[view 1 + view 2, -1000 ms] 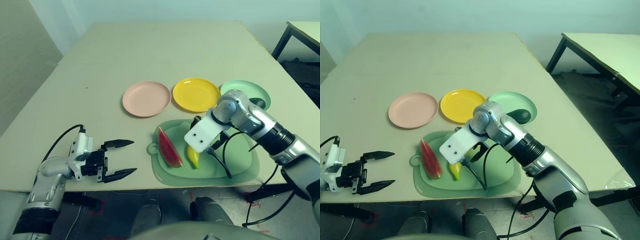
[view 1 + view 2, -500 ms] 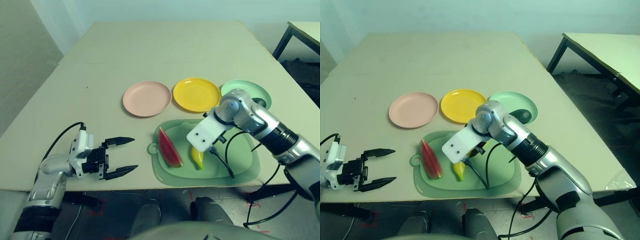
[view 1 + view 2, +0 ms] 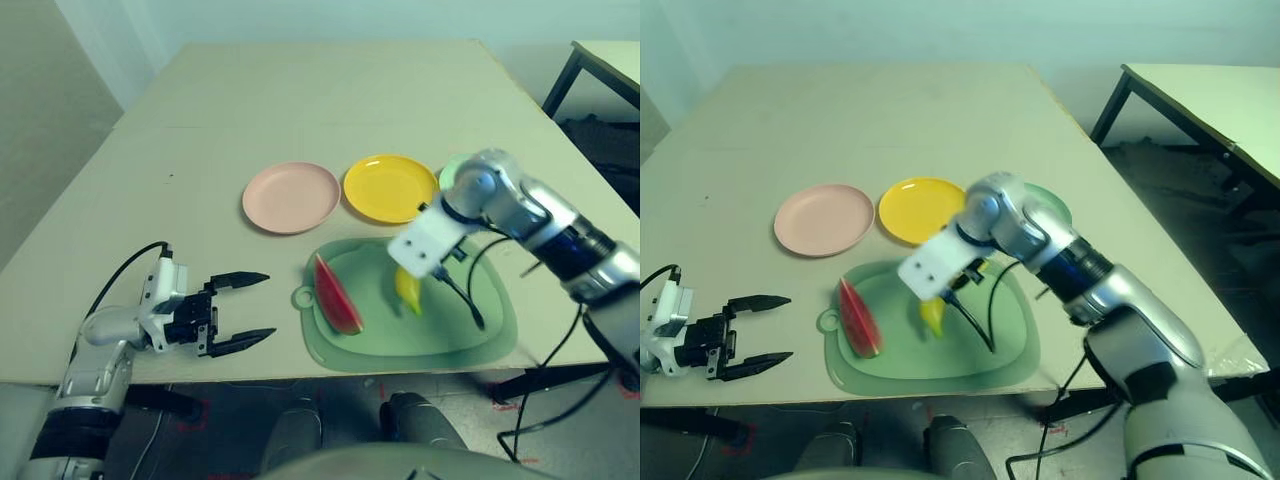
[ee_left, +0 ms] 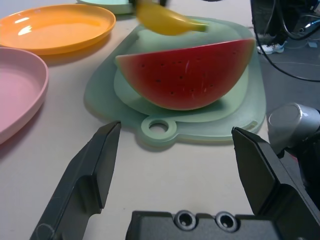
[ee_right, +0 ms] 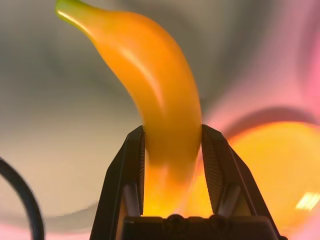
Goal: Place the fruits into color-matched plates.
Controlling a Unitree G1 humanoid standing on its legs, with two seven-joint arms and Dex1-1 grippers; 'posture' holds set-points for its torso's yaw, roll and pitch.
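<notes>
The right gripper (image 5: 171, 150) is clamped on the banana (image 5: 150, 85), its two black fingers (image 5: 127, 170) pressing the fruit's sides near one end. The banana is a smooth, curved toy of deep yellow with a small greenish tip at its free end. In the head views it hangs below the gripper, clear of the surface, above the middle of the large green mat (image 3: 480, 335).

On that mat, toward its left side, the watermelon wedge (image 3: 336, 296) stands on its rind: red flesh dotted with dark seeds, a thin green rind along the curved edge. The mat is a rounded rectangle with a raised inner oval and a small ring tab (image 4: 158, 126) at its left edge.

Beyond the mat, three round shallow plates sit in a row. The pale pink plate (image 3: 291, 197) is on the left and holds nothing. The yellow plate (image 3: 390, 188) is in the middle, just beside the pink one, and is also bare. The mint green plate (image 3: 1052, 205) on the right is largely covered by the right arm, so I cannot tell what is in it.

The left gripper (image 3: 240, 312) is near the table's front edge, well left of the mat, its fingers spread wide apart and holding nothing, pointing toward the watermelon.
</notes>
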